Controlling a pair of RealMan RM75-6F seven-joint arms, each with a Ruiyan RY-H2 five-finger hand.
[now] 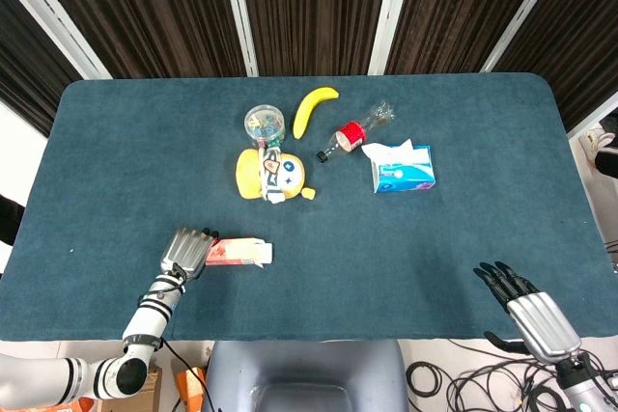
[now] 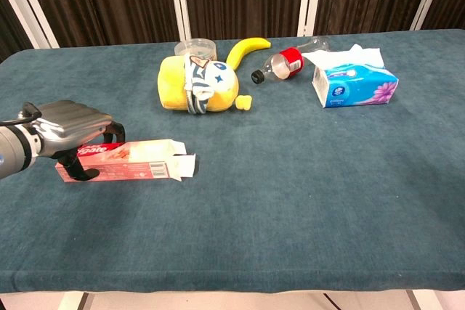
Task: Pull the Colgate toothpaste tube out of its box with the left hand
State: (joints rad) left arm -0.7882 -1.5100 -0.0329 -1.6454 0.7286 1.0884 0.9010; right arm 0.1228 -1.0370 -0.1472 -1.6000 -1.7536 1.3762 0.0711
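The red and white Colgate toothpaste box [image 1: 243, 253] [image 2: 138, 162] lies flat near the table's front left, with its right end flaps open. No tube shows at the opening. My left hand [image 1: 188, 252] [image 2: 69, 128] is curled over the box's left end, fingers down behind it and thumb in front, gripping it. My right hand [image 1: 526, 304] hovers at the table's front right edge with its fingers spread and nothing in it. It shows only in the head view.
A yellow plush toy [image 1: 270, 174] [image 2: 196, 85], a banana [image 1: 314, 108] [image 2: 247, 49], a clear round container [image 1: 264, 123], a plastic bottle [image 1: 352, 132] [image 2: 287, 63] and a blue tissue box [image 1: 404, 169] [image 2: 356, 85] sit at the table's middle back.
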